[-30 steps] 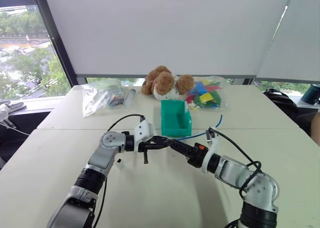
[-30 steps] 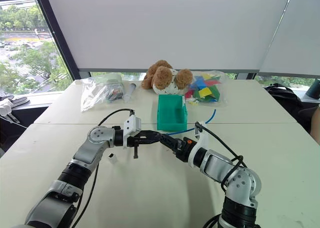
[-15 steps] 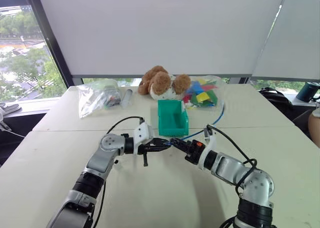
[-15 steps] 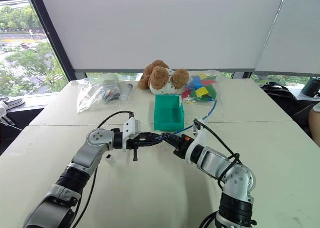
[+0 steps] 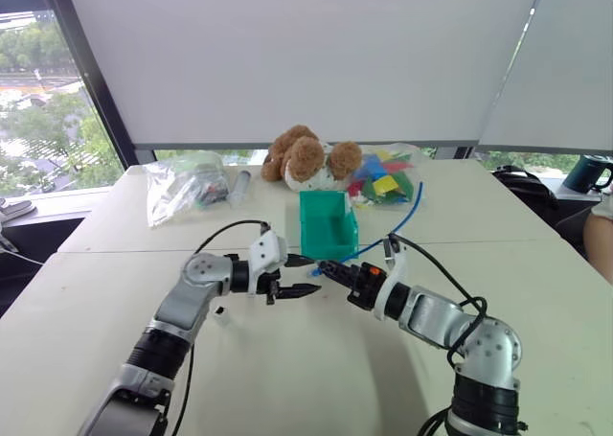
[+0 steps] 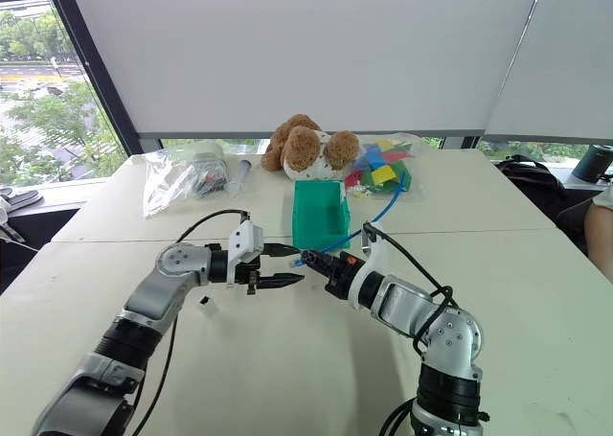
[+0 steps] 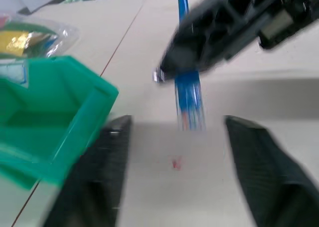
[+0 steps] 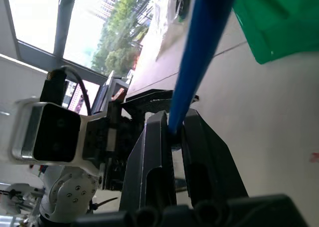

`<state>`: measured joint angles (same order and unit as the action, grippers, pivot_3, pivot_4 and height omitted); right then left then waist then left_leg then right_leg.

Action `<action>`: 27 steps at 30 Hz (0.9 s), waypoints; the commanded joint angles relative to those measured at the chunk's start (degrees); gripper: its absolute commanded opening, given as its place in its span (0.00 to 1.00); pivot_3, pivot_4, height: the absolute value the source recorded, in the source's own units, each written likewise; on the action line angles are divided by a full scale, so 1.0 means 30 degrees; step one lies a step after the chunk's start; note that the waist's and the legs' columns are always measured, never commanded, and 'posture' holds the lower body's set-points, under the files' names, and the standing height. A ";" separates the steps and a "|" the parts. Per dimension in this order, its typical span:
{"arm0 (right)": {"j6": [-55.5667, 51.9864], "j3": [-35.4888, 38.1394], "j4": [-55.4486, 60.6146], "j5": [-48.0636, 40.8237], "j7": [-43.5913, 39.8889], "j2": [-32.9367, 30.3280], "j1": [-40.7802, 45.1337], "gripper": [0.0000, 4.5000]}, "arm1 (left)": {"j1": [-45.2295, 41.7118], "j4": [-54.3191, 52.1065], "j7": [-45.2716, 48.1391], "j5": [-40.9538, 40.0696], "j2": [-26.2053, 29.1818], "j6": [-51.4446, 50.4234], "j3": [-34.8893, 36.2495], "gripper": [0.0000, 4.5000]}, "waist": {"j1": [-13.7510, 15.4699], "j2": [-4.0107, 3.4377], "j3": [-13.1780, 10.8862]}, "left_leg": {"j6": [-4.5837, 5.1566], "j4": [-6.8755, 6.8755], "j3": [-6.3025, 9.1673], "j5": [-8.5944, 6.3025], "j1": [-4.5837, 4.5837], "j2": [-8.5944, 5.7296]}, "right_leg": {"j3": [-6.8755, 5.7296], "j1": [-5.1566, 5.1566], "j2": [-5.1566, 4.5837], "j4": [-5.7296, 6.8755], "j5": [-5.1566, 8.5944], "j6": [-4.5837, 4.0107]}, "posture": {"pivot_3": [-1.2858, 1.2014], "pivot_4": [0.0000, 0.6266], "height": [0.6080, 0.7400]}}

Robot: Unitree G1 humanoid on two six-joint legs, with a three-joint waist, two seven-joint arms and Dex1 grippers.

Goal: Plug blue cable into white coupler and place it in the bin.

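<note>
Over the table [image 5: 287,378], just in front of the bin [image 5: 329,227], the two grippers meet tip to tip. The big change is a swap. A second ago the left gripper [image 5: 305,274] is pinched shut and the right gripper [image 5: 322,267] is wide open. Now it is the other way round. The left one has let go, and its two black fingers stand well apart with nothing between them but air. The right one has clamped shut on the cable [image 5: 402,220], close to its near end.

From that grip the cable runs up and back in a long blue curve, past the right side of the bin, toward the bags at the far edge. Its short free end sticks out past the right fingers and sits in the gap between the open left fingers. That end is blurred, so the plug is hard to make out.

The coupler [image 5: 219,311] is a tiny white bit lying on the table under the left forearm, well apart from the cable end. Nothing is holding it.

So the cable has changed hands, and the plugging is not done yet. The free left gripper looks ready to go down and fetch the coupler. The bin has no cable in it yet.
</note>
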<state>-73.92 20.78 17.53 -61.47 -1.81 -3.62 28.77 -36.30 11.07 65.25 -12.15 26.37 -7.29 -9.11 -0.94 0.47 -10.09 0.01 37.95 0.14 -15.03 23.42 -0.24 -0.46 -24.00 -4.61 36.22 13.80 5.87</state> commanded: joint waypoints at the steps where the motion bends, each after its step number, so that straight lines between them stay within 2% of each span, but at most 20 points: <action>1: 0.0627 -0.0199 0.0366 -0.0436 -0.0262 -0.0726 0.0687 0.00 | 0.0509 -0.1960 -0.0128 -0.0896 0.1185 -0.1309 0.1219 0.98 | 0.0002 -0.0001 -0.0001 | 0.0000 -0.0001 0.0000 0.0000 0.0000 0.0000 | 0.0000 0.0000 0.0000 0.0000 0.0000 0.0000 | 0.52 0.24 1.00; 2: 0.0786 -0.0856 0.0529 0.0123 -0.0972 -0.1632 0.0880 0.00 | 0.0995 -0.2718 -0.0355 -0.1226 0.1953 -0.1990 0.2006 0.98 | -0.0002 -0.0003 -0.0002 | 0.0000 -0.0001 -0.0001 0.0000 0.0006 0.0000 | 0.0001 -0.0006 -0.0001 -0.0002 0.0000 0.0000 | 0.52 0.24 1.00; 5: 0.2618 -0.5570 0.2010 0.3572 -0.4930 -0.6136 0.0918 0.00 | 0.3032 -0.4865 -0.1018 -0.2087 0.4109 -0.3744 0.4301 0.98 | -0.0095 -0.0041 -0.0027 | 0.0002 -0.0005 -0.0025 -0.0001 0.0013 0.0001 | 0.0023 -0.0027 -0.0005 -0.0008 0.0001 -0.0002 | 0.52 0.24 1.00; 7: 0.4128 -0.7140 0.1855 0.4764 -0.6643 -0.7392 0.1115 0.00 | 0.4267 -0.5494 -0.1267 -0.2379 0.4822 -0.4120 0.5023 0.98 | -0.0081 -0.0038 -0.0026 | 0.0009 -0.0023 -0.0041 -0.0005 0.0019 0.0005 | 0.0034 -0.0053 -0.0004 -0.0014 0.0007 -0.0003 | 0.52 0.24 1.00; 10: 0.5695 -0.7990 0.0716 0.5810 -0.8235 -0.7693 0.2103 0.00 | 0.5956 -0.5683 -0.1619 -0.2230 0.5345 -0.3895 0.5587 0.98 | -0.0030 -0.0039 -0.0027 | 0.0010 -0.0028 -0.0039 -0.0006 0.0016 0.0018 | 0.0032 -0.0057 0.0014 -0.0010 0.0008 -0.0004 | 0.52 0.24 1.00; 15: 0.7198 -0.8947 -0.0653 0.7367 -0.9804 -0.7721 0.3093 0.00 | 0.7474 -0.4961 -0.2006 -0.2195 0.5212 -0.3412 0.5755 0.98 | 0.0183 -0.0018 -0.0030 | 0.0009 -0.0015 -0.0045 -0.0005 0.0019 0.0006 | 0.0031 -0.0046 -0.0015 -0.0018 0.0006 -0.0005 | 0.52 0.24 1.00; 22: 0.7432 -0.8883 -0.0580 0.7900 -1.0372 -0.7381 0.3118 0.00 | 0.9039 -0.4986 -0.3057 -0.1958 0.4449 -0.2975 0.5333 0.98 | 0.0067 -0.0017 -0.0029 | 0.0007 -0.0022 -0.0054 -0.0007 0.0023 -0.0002 | 0.0037 -0.0056 -0.0055 -0.0025 0.0002 -0.0008 | 0.52 0.24 1.00; 27: 0.7358 -0.8716 -0.0261 0.8066 -1.0234 -0.7168 0.2815 0.00 | 0.9787 -0.3520 -0.4188 -0.0955 0.3318 -0.1599 0.4647 0.98 | 0.0073 -0.0020 -0.0028 | 0.0006 -0.0029 -0.0055 -0.0008 0.0023 0.0000 | 0.0041 -0.0068 -0.0129 -0.0021 0.0000 -0.0015 | 0.52 0.24 1.00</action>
<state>-52.55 -6.53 14.41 -37.19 -32.48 -25.71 36.95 -6.82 -0.28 53.96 -15.74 36.48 -14.09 4.59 -0.72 0.41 -10.17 0.02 37.86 -0.03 -15.06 23.49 -0.25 -0.33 -24.21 -5.01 36.16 13.79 5.82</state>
